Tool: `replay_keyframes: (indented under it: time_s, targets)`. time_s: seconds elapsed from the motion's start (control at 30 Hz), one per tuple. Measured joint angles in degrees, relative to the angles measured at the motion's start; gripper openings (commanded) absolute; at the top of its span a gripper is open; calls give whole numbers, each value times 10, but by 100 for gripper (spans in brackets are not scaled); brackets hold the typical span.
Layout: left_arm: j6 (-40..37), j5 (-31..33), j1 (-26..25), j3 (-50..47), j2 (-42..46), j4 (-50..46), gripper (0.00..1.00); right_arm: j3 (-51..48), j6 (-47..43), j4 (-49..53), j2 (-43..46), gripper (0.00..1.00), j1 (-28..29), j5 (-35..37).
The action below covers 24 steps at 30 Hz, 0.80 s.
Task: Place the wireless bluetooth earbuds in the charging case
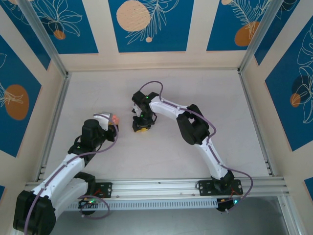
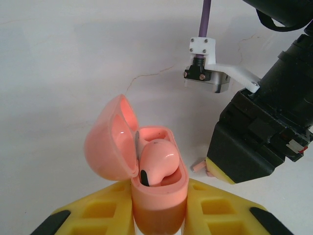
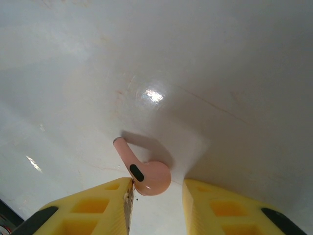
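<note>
My left gripper (image 2: pixel 159 218) is shut on a salmon-pink charging case (image 2: pixel 159 198), held upright with its lid (image 2: pixel 110 142) swung open to the left. One pink earbud (image 2: pixel 157 162) sits in the case's well. In the top view the case (image 1: pixel 115 119) shows at the left gripper (image 1: pixel 111 122). A second pink earbud (image 3: pixel 146 175) lies on the white table, stem pointing away. My right gripper (image 3: pixel 157 198) stands open around it: the left yellow finger (image 3: pixel 110 200) touches the bud, and a gap remains on the right side. The left wrist view shows this bud's stem (image 2: pixel 198 167) beside the right gripper (image 2: pixel 220 171).
The white tabletop (image 1: pixel 161 88) is walled by blue-and-cream panels on three sides. A metal rail (image 1: pixel 156 186) runs along the near edge at the arm bases. The right arm's purple cable (image 2: pixel 205 14) and white bracket are off to the side of the case.
</note>
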<state>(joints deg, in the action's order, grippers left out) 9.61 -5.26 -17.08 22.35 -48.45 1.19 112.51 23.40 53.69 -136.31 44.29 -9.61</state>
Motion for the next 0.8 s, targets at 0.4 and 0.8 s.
replay_keyframes:
  time_s: [0.4,0.8]
  targets:
    - [4,0,0,0,0,0,24,15,-5,11,-7,31,7,18]
    - [5,0,0,1,-1,0,24,-31,-25,-19,22,24,8,34]
